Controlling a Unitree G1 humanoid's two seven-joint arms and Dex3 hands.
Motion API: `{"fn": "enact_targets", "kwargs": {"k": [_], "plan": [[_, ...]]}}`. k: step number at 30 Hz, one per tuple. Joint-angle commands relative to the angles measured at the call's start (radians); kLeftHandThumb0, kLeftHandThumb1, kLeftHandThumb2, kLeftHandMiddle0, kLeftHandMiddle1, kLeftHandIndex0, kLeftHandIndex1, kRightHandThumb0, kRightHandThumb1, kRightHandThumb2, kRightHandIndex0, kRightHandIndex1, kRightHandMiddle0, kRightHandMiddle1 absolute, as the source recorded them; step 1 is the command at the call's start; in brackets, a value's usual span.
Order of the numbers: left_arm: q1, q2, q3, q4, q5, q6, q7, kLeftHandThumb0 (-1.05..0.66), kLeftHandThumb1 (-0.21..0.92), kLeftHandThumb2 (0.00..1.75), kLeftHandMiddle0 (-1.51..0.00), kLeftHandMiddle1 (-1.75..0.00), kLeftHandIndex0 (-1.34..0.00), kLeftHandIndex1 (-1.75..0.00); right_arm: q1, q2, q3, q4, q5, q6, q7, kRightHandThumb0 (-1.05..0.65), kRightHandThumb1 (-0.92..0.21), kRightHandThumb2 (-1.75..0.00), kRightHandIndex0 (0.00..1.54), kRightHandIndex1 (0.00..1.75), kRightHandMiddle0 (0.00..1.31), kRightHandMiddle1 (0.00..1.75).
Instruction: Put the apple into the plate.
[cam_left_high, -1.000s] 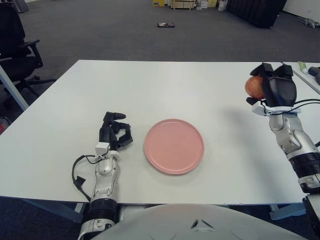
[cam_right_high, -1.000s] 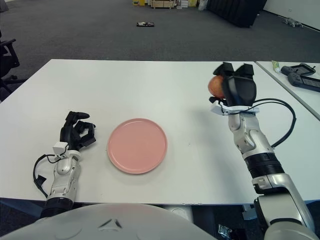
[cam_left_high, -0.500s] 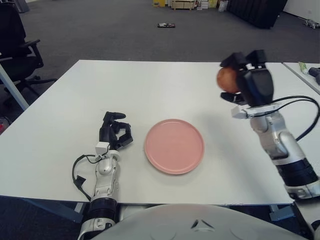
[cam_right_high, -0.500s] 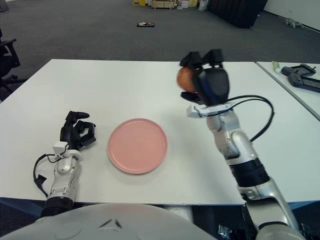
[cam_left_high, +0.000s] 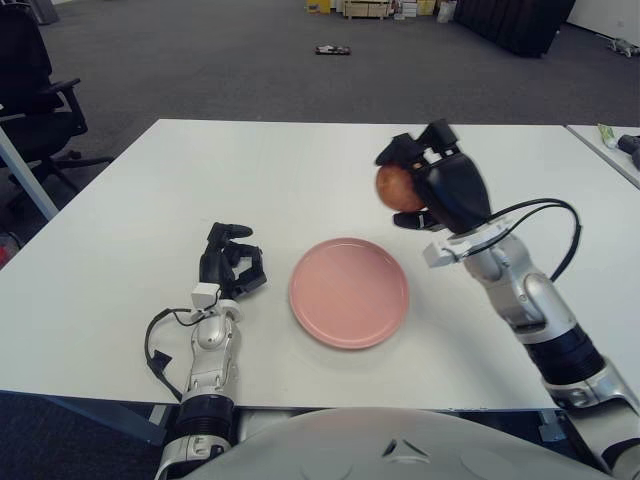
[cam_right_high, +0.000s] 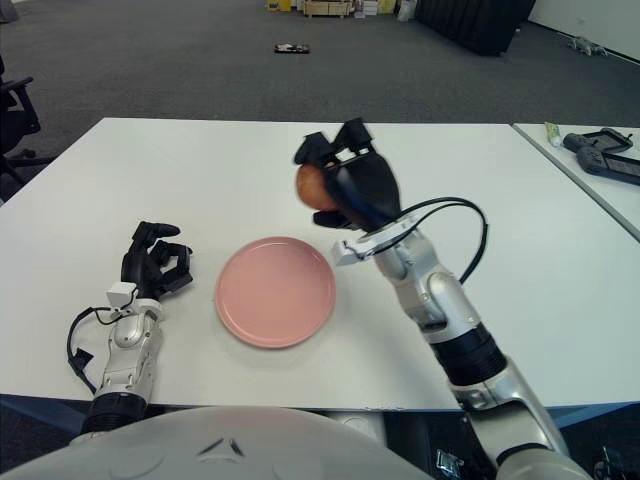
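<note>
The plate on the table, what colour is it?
The plate is plain pink, with no pattern; the left eye view shows it best.

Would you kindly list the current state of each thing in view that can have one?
Red apple: held in the air, above the table beside the plate's far right edge, not yet on it.
Round pink plate: flat on the white table, nothing on it.
Right hand: raised, fingers closed around the apple.
Left hand: idle, left of the plate, fingers curled, holding nothing.

Grey carpet floor (cam_left_high: 250, 70), black office chair (cam_left_high: 30, 95)
</note>
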Motion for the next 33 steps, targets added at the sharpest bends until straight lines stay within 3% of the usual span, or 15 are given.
{"fn": "enact_targets", "kwargs": {"k": [1,9,15,33], "plan": [[-0.010,0.004,-0.002,0.012,-0.002,0.018,0.000,-0.01,0.41,1.17,-0.57,-1.59,-0.39,-1.75,-0.015,0.016,0.027,0.019,0.001,-0.043,0.030,0.00,-0.03,-1.64,0.86,1.69,0.59,1.75],[-0.008,0.003,-0.001,0.009,-0.012,0.018,-0.007,-0.01,0.41,1.18,-0.57,-1.61,-0.37,-1.75,-0.060,0.051,0.121,0.194,-0.028,-0.203,0.005,0.00,-0.03,-1.64,0.86,1.69,0.59,1.75],[-0.003,0.004,0.000,0.006,-0.005,0.011,0.001,-0.01,0.40,1.19,-0.57,-1.62,-0.37,-1.75,-0.044,0.032,0.173,0.236,-0.076,-0.291,0.014,0.00,-0.04,-1.63,0.84,1.70,0.58,1.75],[0.001,-0.003,0.005,0.005,-0.011,0.004,-0.001,-0.01,0.40,1.17,-0.58,-1.54,-0.42,-1.75,0.002,-0.023,0.198,0.228,-0.229,-0.341,0.008,0.00,-0.11,-1.56,0.79,1.73,0.52,1.75]]}}
